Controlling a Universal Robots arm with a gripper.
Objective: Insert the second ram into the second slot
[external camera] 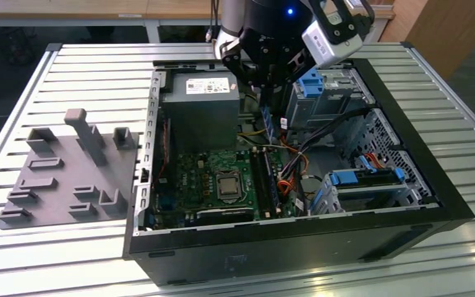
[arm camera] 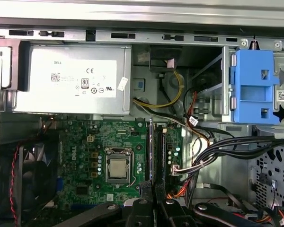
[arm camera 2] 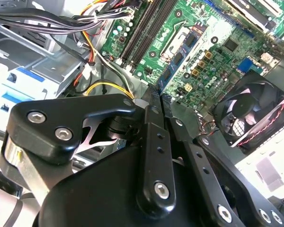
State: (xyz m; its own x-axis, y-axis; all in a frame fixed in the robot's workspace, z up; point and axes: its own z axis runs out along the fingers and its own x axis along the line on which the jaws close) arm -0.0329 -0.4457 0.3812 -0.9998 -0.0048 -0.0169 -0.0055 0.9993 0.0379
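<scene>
Black tool (arm camera 2: 154, 98) tight on the second ram (external camera: 266, 117), near motherboard slots (arm camera: 160, 151) and white-labelled power supply (arm camera: 71, 78).

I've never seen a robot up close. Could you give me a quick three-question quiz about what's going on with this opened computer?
1. True or false: the tool hangs over the open computer case.
2. What does the tool appear to grip? A) a yellow cable; B) the second ram, a thin blue board; C) a fan.
3. Fill in: in the exterior view, the grey plate with upright blocks lies on the table to the case's ____ (the exterior view's left or right).

Key: 1 true; 2 B; 3 left.
</scene>
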